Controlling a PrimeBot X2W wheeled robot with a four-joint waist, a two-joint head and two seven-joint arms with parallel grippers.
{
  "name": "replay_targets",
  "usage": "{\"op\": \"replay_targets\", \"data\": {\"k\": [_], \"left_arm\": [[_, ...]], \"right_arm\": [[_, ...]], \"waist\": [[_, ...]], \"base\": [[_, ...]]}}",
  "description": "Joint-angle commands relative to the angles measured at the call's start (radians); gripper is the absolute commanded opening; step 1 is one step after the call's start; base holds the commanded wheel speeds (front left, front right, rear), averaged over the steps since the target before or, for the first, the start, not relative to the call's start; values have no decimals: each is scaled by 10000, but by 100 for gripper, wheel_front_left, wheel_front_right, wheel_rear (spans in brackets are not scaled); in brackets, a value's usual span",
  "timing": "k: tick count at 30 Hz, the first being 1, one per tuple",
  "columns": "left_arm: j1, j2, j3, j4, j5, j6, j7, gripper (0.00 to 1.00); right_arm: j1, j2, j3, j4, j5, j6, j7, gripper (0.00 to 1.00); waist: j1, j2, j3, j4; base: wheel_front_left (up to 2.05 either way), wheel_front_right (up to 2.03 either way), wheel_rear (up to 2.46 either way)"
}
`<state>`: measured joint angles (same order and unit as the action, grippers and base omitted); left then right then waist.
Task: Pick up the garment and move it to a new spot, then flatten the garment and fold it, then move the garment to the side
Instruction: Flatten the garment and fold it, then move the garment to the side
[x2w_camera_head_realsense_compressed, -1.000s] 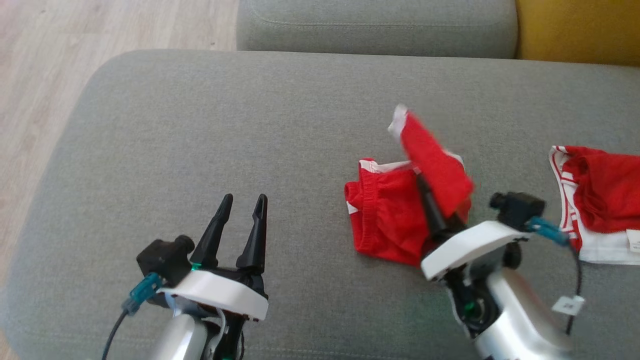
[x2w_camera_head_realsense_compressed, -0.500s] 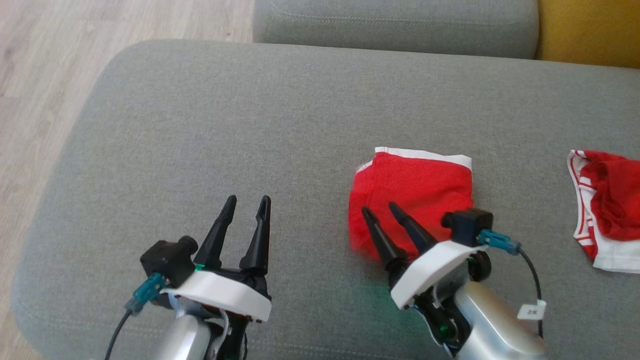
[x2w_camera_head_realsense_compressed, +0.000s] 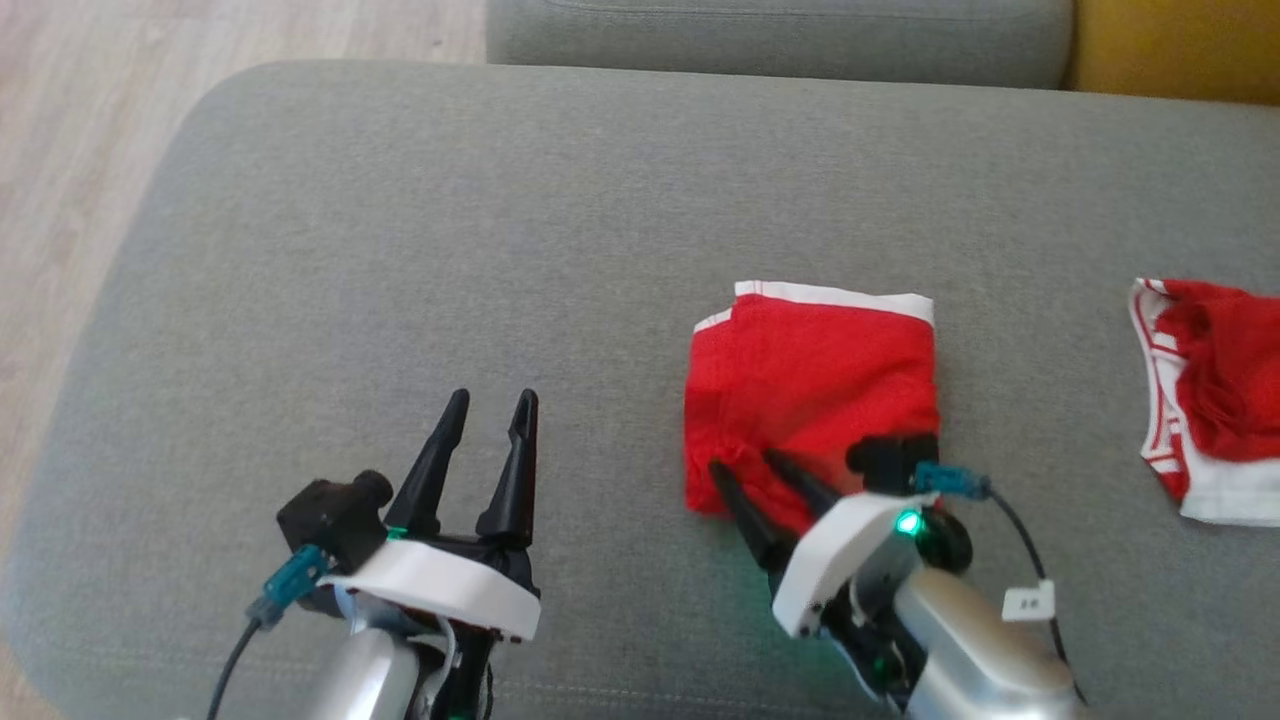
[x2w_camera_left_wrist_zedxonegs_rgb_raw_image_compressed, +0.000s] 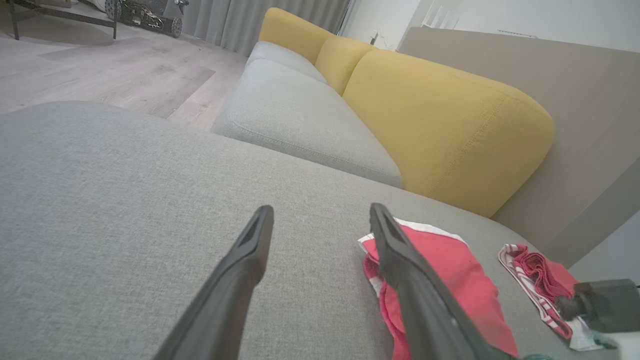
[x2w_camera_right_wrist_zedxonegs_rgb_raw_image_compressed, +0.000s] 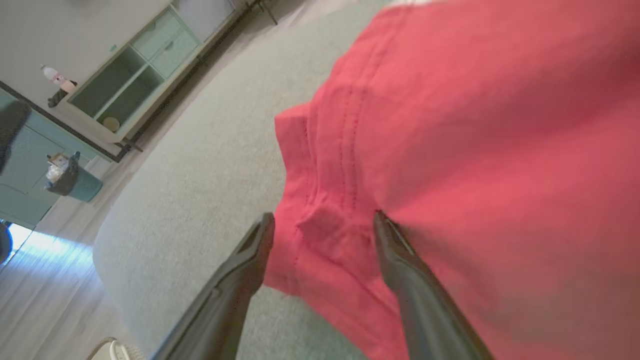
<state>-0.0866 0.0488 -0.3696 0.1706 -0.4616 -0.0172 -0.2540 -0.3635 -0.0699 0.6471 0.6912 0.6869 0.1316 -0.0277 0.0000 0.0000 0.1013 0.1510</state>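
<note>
- The garment (x2w_camera_head_realsense_compressed: 810, 390) is red with a white band along its far edge. It lies folded into a rough square, flat on the grey cushion (x2w_camera_head_realsense_compressed: 500, 250), right of the middle of my head view.
- Its near left corner is bunched, with stitched seams showing in the right wrist view (x2w_camera_right_wrist_zedxonegs_rgb_raw_image_compressed: 475, 125).
- The right pincer (x2w_camera_head_realsense_compressed: 745, 462) sits at that near left corner, with its tips pointing up and left across the garment's near edge.
- In the right wrist view, the right pincer (x2w_camera_right_wrist_zedxonegs_rgb_raw_image_compressed: 324, 216) is spread wide. One finger (x2w_camera_right_wrist_zedxonegs_rgb_raw_image_compressed: 425, 300) lies over the red cloth and the other is at the garment's edge beside the grey cushion.
- It pinches nothing. The corner fold lies loose in the gap between the fingers, and I cannot tell whether the tips touch the fabric.
- The left pincer (x2w_camera_head_realsense_compressed: 492, 397) hangs over bare cushion well to the left of the garment. It is also spread wide and holds nothing.
- In the left wrist view, the left pincer (x2w_camera_left_wrist_zedxonegs_rgb_raw_image_compressed: 322, 209) has the garment (x2w_camera_left_wrist_zedxonegs_rgb_raw_image_compressed: 460, 280) lying past its right-hand finger.
- A second red and white cloth (x2w_camera_head_realsense_compressed: 1210, 390) lies crumpled at the right edge of the cushion, well apart from the folded one.
- Beyond the cushion I see a yellow backrest (x2w_camera_left_wrist_zedxonegs_rgb_raw_image_compressed: 440, 125) and a pale wood floor (x2w_camera_head_realsense_compressed: 60, 150).
</note>
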Motion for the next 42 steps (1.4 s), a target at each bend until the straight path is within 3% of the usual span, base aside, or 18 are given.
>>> {"op": "replay_targets", "data": {"k": [1,9,17,20,28,36,42], "left_arm": [[-424,14,399,-331,-43,13,-78,100],[-461,14,699,-495,-8,-71,-78,100],[-343,14,963,-879,-17,-50,-78,100],[-217,14,1138,-992,39,-34,-78,100],[192,14,1362,-714,429,-59,-78,100],[411,14,1414,-765,350,-27,-78,100],[150,14,1276,-805,335,-89,-78,100]], "right_arm": [[-537,142,123,-293,68,-9,-224,100],[-956,-575,-420,-668,-960,-9,-1628,100],[-66,-1257,-2672,-1755,-3102,-9,-2221,100],[835,-967,-4005,-2632,-3812,-9,-2265,100],[2233,-471,-5271,-3886,-5662,-9,-2181,100],[2739,-59,-5630,-4449,-6190,-9,-1975,100],[2475,90,-5546,-4431,-5786,-9,-1669,100]], "waist": [[0,0,2,-134],[0,0,-215,-1007],[0,0,-543,-1659],[0,0,-579,-1894],[0,0,-602,-2073],[0,0,-588,-1971],[0,0,-203,-1688]], "base": [[0,0,0],[0,0,0],[0,0,0],[0,0,0],[0,0,0],[0,0,0],[0,0,0]]}}
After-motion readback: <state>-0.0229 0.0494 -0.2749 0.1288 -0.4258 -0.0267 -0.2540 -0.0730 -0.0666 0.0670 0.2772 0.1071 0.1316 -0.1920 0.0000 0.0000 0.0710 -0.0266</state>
